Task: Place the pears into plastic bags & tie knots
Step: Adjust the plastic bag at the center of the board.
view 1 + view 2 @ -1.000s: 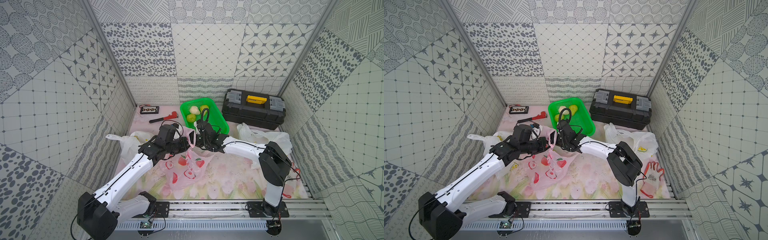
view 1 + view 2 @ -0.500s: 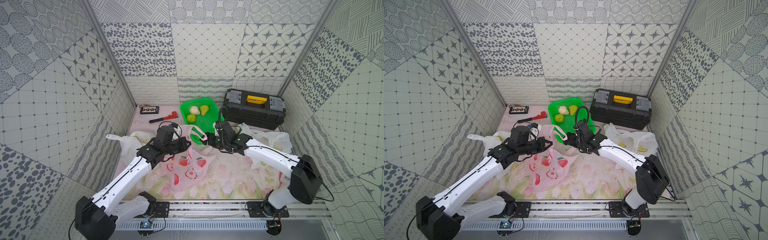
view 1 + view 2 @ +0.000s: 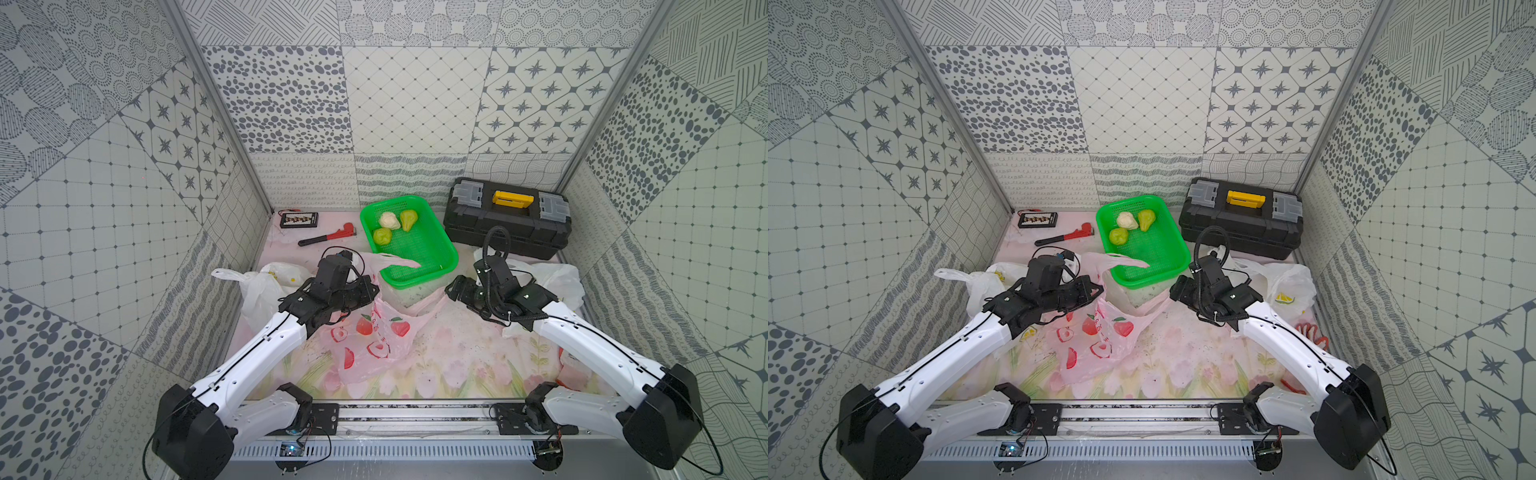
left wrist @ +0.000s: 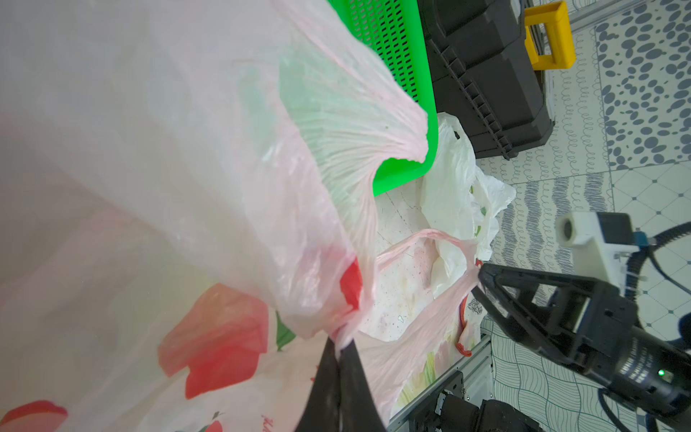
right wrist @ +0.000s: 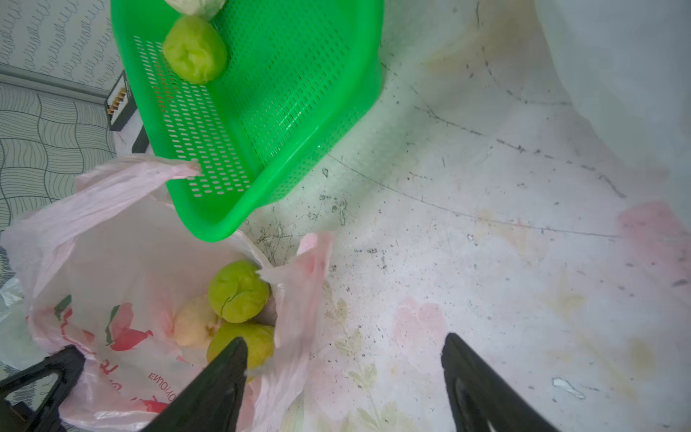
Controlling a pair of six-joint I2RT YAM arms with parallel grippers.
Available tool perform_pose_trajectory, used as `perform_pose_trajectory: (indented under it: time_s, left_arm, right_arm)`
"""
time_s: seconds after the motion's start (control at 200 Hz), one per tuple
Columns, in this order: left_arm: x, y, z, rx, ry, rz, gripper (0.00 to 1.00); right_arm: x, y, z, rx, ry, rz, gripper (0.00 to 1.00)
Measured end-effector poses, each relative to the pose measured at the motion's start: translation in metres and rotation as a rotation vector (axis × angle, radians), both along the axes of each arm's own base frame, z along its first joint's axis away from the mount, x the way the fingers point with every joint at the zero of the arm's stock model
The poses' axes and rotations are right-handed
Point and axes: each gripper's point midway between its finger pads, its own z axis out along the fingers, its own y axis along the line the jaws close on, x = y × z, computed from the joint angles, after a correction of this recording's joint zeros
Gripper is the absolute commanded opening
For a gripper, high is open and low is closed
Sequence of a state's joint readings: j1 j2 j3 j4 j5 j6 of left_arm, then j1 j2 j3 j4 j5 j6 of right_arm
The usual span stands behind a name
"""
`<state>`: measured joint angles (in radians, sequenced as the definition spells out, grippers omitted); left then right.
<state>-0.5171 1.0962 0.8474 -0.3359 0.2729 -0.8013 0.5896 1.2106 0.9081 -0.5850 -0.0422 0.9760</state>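
Right wrist view | right hand [image 5: 344, 342] wide open, empty | three yellow-green/cream pears [image 5: 237, 291] in pink printed plastic bag [image 5: 112, 262] beside it | left hand [image 4: 338, 346] clamped on that bag | three more pears [image 3: 388, 220] in green mesh basket [image 3: 415, 281] beyond

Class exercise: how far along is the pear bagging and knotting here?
Done: three pears lie in the pink bag. In hand: the left end effector pinches that bag's gathered plastic, while the right end effector stands open beside it, holding nothing. Left: three more pears sit in the basket, and the pink bag's mouth is open, unknotted.
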Motion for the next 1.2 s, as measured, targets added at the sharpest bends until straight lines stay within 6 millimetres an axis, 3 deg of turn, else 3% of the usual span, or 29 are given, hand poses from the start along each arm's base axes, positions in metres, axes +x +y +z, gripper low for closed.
perform_pose_trajectory:
  time_s: [0.085,0.145,0.23,0.29,0.365,0.515,0.665,1.006,1.201]
  left_arm:
    - [0.0,-0.004,0.004,0.006,-0.011,-0.016,0.0]
    - [0.001,-0.007,0.009,0.012,-0.024,-0.026,0.0]
    - [0.001,-0.009,0.013,0.022,-0.039,-0.042,0.08]
    - [0.0,-0.01,0.015,0.033,-0.046,-0.055,0.21]
    - [-0.002,-0.009,0.022,0.058,-0.057,-0.074,0.38]
    - [-0.001,-0.005,0.069,0.135,-0.174,-0.14,0.61]
    - [0.01,-0.005,0.106,0.228,-0.278,-0.206,0.66]
    - [0.044,-0.028,0.119,0.392,-0.345,-0.396,0.67]
    - [0.057,-0.045,0.113,0.43,-0.4,-0.523,0.69]
  right_arm:
    - [0.005,0.012,-0.011,0.038,0.036,-0.003,0.77]
    - [0.011,0.021,-0.018,0.055,0.047,0.002,0.68]
    - [0.015,0.035,-0.029,0.067,0.069,0.026,0.4]
    - [0.017,0.041,-0.033,0.07,0.077,0.04,0.21]
    - [0.018,0.042,-0.034,0.058,0.064,0.059,0.07]
    - [0.02,0.04,-0.026,0.026,0.011,0.096,0.03]
    - [0.022,0.039,-0.021,-0.004,-0.021,0.135,0.03]
    - [0.026,0.03,-0.012,-0.086,-0.066,0.173,0.03]
    - [0.039,0.008,0.008,-0.151,-0.107,0.178,0.04]
